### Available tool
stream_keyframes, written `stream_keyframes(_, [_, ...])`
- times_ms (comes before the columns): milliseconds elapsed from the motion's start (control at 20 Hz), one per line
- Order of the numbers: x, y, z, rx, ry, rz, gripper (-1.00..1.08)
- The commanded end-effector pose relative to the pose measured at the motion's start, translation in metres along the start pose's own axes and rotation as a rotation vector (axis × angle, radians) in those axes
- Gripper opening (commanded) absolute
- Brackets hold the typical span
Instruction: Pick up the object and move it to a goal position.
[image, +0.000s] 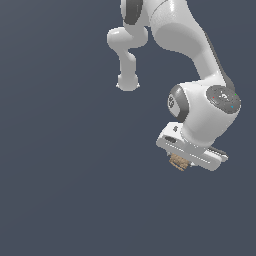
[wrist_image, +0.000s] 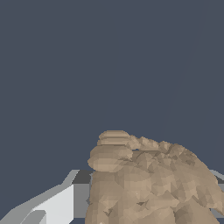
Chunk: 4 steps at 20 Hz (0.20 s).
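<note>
White gripper (image: 181, 161) angled down at the exterior view's right, apparently clamped on bumpy tan block (image: 179, 161), block (wrist_image: 148, 183) fills wrist view beside one finger (wrist_image: 57, 205), plain grey-blue backdrop (image: 65, 175)

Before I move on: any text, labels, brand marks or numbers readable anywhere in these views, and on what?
None: no readable text in either view.
The block shows only bumpy tan-brown texture.
The gripper and white arm carry no legible marking; a tiny teal dot on the wrist joint cap is no character.
</note>
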<state>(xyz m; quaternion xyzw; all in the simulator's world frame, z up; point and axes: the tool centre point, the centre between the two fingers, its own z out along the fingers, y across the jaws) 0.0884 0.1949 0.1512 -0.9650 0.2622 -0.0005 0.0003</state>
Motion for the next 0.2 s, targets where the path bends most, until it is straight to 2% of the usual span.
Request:
stream_keyframes(0, [-0.0018,-0.0047,-0.0039,-0.001,0.000,0.002,-1.00])
stream_keyframes(150, [-0.0022,-0.0062,-0.0050,-0.001,-0.001,0.002,-1.00])
